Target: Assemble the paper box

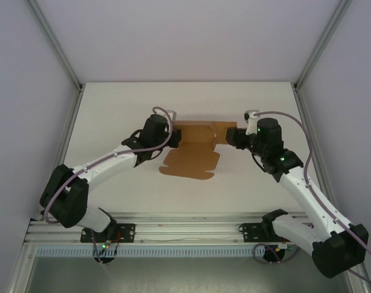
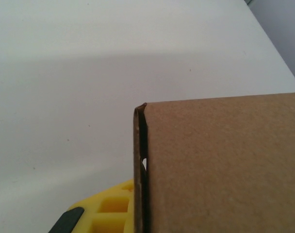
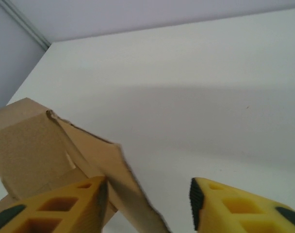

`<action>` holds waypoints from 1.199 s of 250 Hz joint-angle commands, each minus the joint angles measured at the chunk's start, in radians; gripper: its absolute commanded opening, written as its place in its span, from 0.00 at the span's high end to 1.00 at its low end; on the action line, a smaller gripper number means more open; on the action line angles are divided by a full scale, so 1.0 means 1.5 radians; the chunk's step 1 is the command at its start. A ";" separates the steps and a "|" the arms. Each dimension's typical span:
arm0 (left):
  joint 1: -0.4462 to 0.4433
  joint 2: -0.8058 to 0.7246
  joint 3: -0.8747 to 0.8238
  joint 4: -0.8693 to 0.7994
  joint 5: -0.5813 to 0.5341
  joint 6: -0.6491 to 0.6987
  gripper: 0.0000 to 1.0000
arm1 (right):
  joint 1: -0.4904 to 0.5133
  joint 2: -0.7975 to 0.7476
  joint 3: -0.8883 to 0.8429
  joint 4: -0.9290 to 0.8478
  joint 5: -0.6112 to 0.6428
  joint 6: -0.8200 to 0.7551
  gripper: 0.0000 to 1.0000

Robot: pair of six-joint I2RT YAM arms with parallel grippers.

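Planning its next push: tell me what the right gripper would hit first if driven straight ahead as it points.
Likely the flap of the paper box, crossing between the fingers of the right gripper; beyond it, bare table. Depth is unclear.

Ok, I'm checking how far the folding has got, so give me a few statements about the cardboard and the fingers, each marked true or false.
1. The cardboard is a finished, closed box. False: it is an open sheet, held up above the table, with an open flap on the near side and a raised wall on the far side.
2. The right fingers stand apart. True.
3. The left fingers are wide open, away from the cardboard. False: they are shut on its folded edge.
4. The two sets of fingers sit at opposite ends of that raised wall. True.
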 commanded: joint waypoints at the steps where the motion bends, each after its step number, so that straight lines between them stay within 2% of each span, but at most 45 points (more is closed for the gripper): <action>1: 0.001 -0.004 0.040 -0.069 0.030 0.025 1.00 | -0.006 0.006 0.022 -0.054 -0.044 -0.081 0.58; 35: 0.001 -0.004 0.054 -0.084 0.048 0.031 1.00 | -0.009 0.025 0.038 -0.081 -0.092 -0.117 0.62; 60: 0.001 -0.004 0.057 -0.092 0.044 0.035 1.00 | -0.012 0.031 0.045 -0.091 -0.084 -0.123 0.67; 119: 0.001 0.001 0.058 -0.088 0.054 0.041 1.00 | -0.023 0.036 0.044 -0.089 -0.150 -0.147 0.66; 184: 0.001 -0.003 0.056 -0.081 0.062 0.043 1.00 | -0.037 0.038 0.040 -0.081 -0.172 -0.145 0.67; 230: 0.001 -0.004 0.055 -0.086 0.048 0.043 1.00 | -0.044 0.037 0.047 -0.094 -0.180 -0.149 0.85; 265: 0.001 -0.003 0.061 -0.080 0.046 0.038 1.00 | -0.044 0.062 0.060 -0.105 -0.144 -0.130 0.90; 300: 0.000 -0.001 0.067 -0.080 0.040 0.037 1.00 | -0.042 0.102 0.077 -0.122 -0.006 -0.099 0.96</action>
